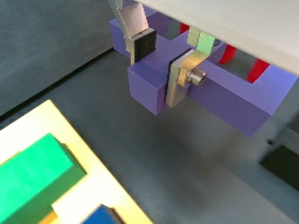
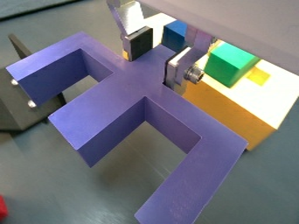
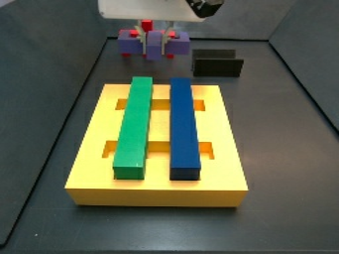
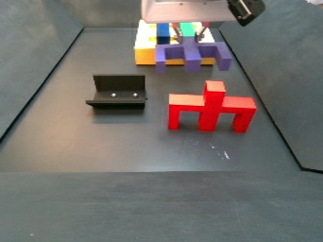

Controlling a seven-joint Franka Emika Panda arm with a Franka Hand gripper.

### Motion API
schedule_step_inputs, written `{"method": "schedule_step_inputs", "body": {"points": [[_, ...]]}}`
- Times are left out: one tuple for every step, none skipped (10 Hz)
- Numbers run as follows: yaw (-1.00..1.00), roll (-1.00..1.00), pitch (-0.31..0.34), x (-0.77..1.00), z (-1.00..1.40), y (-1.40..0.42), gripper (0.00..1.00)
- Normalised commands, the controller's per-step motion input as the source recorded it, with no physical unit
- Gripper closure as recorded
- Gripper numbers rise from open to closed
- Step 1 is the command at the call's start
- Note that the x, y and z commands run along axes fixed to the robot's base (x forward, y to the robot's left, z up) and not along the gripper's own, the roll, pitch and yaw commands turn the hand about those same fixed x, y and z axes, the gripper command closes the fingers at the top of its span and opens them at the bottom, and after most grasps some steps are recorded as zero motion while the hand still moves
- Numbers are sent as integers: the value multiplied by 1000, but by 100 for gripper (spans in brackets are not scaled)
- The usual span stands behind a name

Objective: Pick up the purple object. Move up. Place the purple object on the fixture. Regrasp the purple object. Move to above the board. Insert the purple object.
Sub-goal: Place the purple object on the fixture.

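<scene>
Seemingly mid-pickup: jaws clamped on the purple object

Reading a side view from left to right, the fixture stands alone on the tabletop, well apart from everything else. Next comes the end of the board. The purple object is just in front of it, under the gripper, and the red piece is nearer the camera and a little further right.

In both wrist views the silver fingers press on opposite faces of the purple object's short stub, on the board side of its bar, so the jaws are grasping it. It has left the tabletop.

My reading is that the pickup is in hand, with the grip made and the object lifted. The next move calls for a sideways carry towards the fixture. The arm then has to set the object down on the fixture, which sits well off to the side.

The purple object is held flat, with its bar on the board side. The bar's long axis runs along the board's short end, crosswise to the green bar and the blue bar. Its three prongs point level and away from the board, roughly toward the red piece.
</scene>
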Motion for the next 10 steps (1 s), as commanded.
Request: {"method": "schedule_step_inputs", "body": {"points": [[-360,-711,23,849,129,34,100],[-351,-763,0,854,123,34,100],[-340,-751,0,869,111,34,100],[-314,-706,0,900,71,43,100],[-249,-623,0,977,0,31,100],[-203,-434,14,1000,-54,6,100],[-123,-291,57,1000,-149,51,100],[0,-131,160,1000,-11,134,100],[57,-43,117,1000,-34,149,100],[83,-146,0,1000,-63,189,100]]}}
